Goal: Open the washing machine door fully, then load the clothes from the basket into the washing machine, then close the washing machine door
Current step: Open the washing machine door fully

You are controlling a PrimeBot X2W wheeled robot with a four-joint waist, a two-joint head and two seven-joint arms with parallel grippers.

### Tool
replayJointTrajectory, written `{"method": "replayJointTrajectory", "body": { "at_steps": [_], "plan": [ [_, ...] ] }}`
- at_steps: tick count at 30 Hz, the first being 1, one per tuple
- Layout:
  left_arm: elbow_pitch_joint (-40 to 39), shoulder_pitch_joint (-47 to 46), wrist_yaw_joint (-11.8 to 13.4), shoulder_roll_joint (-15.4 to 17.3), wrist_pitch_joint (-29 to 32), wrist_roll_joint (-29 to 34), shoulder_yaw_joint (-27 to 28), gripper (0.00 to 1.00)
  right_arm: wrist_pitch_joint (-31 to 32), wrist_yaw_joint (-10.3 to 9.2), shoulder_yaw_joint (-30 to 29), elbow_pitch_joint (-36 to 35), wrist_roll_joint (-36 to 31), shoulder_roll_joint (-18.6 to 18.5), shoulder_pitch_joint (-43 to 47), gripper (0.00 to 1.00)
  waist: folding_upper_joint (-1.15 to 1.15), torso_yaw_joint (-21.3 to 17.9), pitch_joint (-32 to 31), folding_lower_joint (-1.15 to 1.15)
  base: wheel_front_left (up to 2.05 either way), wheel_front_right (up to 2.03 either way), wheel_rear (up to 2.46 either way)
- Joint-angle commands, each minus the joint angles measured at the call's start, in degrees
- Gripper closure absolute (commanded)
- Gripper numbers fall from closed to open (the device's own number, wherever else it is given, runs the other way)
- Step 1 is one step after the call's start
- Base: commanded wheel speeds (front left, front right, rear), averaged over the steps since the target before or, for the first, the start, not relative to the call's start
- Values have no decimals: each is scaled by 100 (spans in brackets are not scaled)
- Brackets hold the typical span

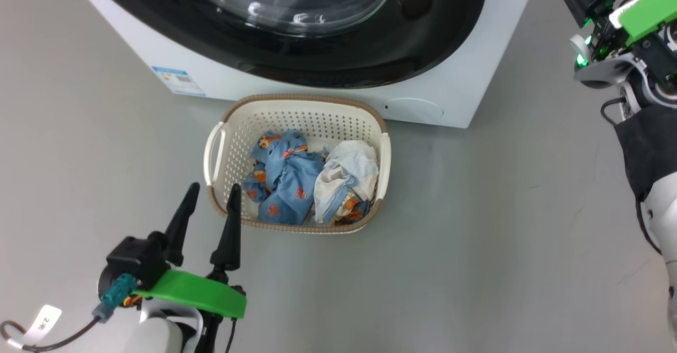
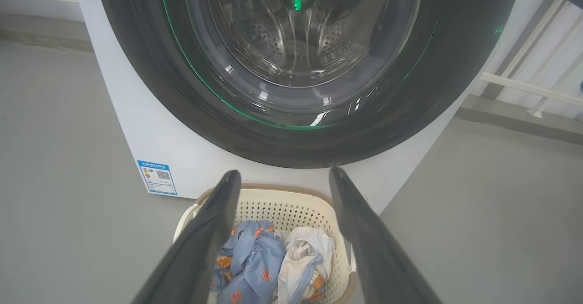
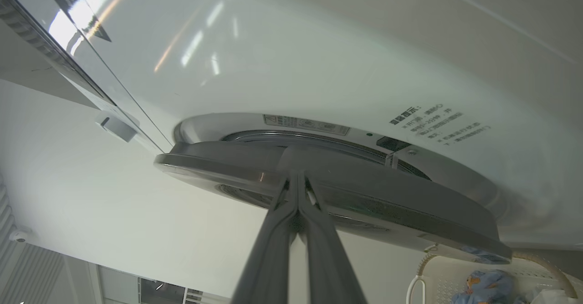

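1. The right tool (image 3: 297,176) has its two fingers drawn together, tips short of the rim of the washing machine door (image 3: 364,194). I cannot tell whether they pinch anything.
2. The door stands only a crack off the washing machine (image 1: 460,88), so the opening looks barely begun.
3. The left tool (image 1: 215,186) is spread wide and holds nothing.
4. Just ahead of its fingertips the basket (image 1: 304,99) sits on the floor, with the clothes (image 1: 288,178) heaped inside.
5. Left to do, by my reckoning: swing the door wide, load, close.
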Motion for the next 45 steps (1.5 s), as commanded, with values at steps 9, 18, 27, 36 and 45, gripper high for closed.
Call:
{"method": "replayJointTrajectory", "body": {
  "at_steps": [9, 18, 27, 36, 45],
  "plan": [
    [-187, -295, -15, 36, -37, -115, 24, 0, 380, 17, 154, 201, -107, -57, -536, 100, 0, 269, 285, 0, 0, 0, 0],
    [-242, -403, -15, 5, -37, -168, -57, 0, 434, 17, 159, 428, -197, -101, -879, 100, 0, 430, 499, 0, 0, 0, 0],
    [-279, -472, -15, -8, -37, -227, -104, 0, 404, 17, 231, 623, -339, -100, -1139, 100, 0, 520, 629, 0, 0, 0, 0],
    [-316, -511, -15, -9, -37, -340, -177, 0, 349, 17, 349, 766, -464, -41, -1338, 100, 0, 560, 689, 0, 0, 0, 0],
    [-329, -503, -15, -10, -37, -370, -184, 0, 606, 17, 465, 656, -389, -7, -1177, 100, 0, 554, 622, 0, 0, 0, 0]
  ]
}}
